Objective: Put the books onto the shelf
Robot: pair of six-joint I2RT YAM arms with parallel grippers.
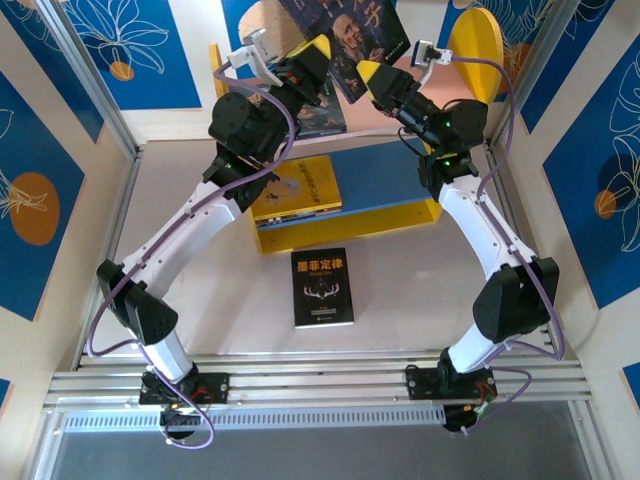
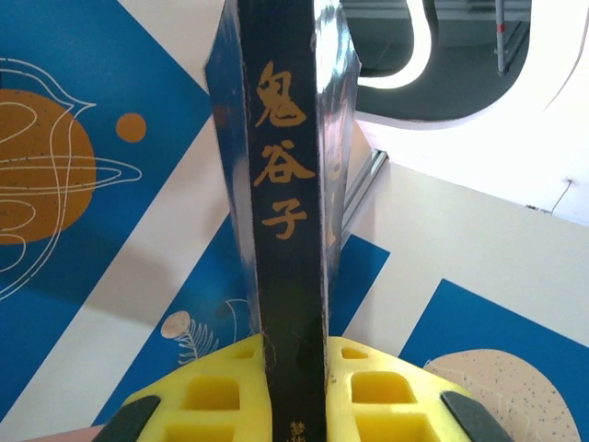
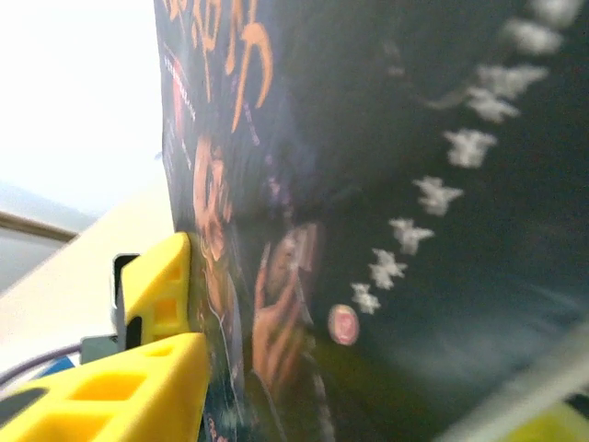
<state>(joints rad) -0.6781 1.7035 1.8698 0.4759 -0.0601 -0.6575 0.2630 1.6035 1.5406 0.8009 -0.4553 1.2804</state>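
Placing step, likely a handover: left end effector (image 2: 294, 368) pinches the portrait book (image 1: 352, 35) by its spine above the shelf (image 1: 472, 45) at the worktop's far edge, right end effector (image 1: 372, 78) straddles it with grip unclear, and next it needs lowering flat onto a board.

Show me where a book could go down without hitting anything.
Bare: the blue lower board right of the yellow book; the table either side of the black book. Crowded: the pink upper board, beneath the raised portrait book.

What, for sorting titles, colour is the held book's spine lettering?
Orange lettering on black; left wrist view best.
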